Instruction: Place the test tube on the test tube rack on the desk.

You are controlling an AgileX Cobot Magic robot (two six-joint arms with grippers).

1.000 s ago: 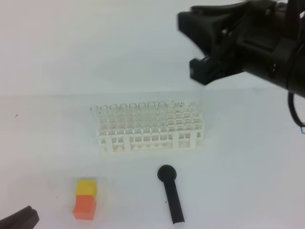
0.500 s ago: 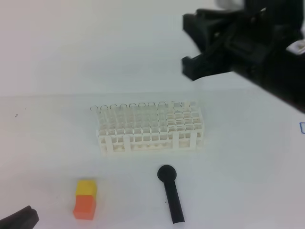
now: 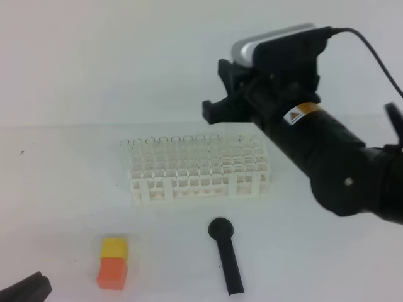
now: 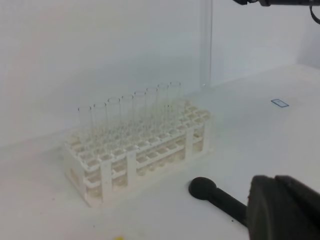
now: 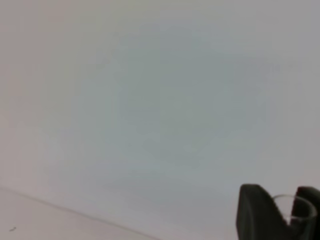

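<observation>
A: Where is the test tube [image 4: 205,45]?

B: In the left wrist view it hangs upright at the upper middle of the frame, its rounded end down, above and behind the right end of the test tube rack [image 4: 135,150]. In the right wrist view its open rim [image 5: 291,204] sits between the two dark fingers [image 5: 257,212] at the lower right corner.

A: And the surroundings?

B: A plain white desk [image 3: 327,258] meets a pale blank wall. The rack stands mid-frame in the high view [image 3: 199,167], with a row of alike clear tubes [image 4: 132,107] along its back. A black round-headed stick [image 3: 225,254] lies below it, and a small yellow-and-orange block [image 3: 113,262] sits at the lower left.

A: The grippers?

B: The right gripper [image 3: 217,94] hovers above the rack's right part, pinching the tube's top between narrowly parted fingers. The left gripper [image 3: 25,290] shows only as a dark shape at the bottom left corner; I cannot tell whether its fingers are spread or pressed together.
</observation>
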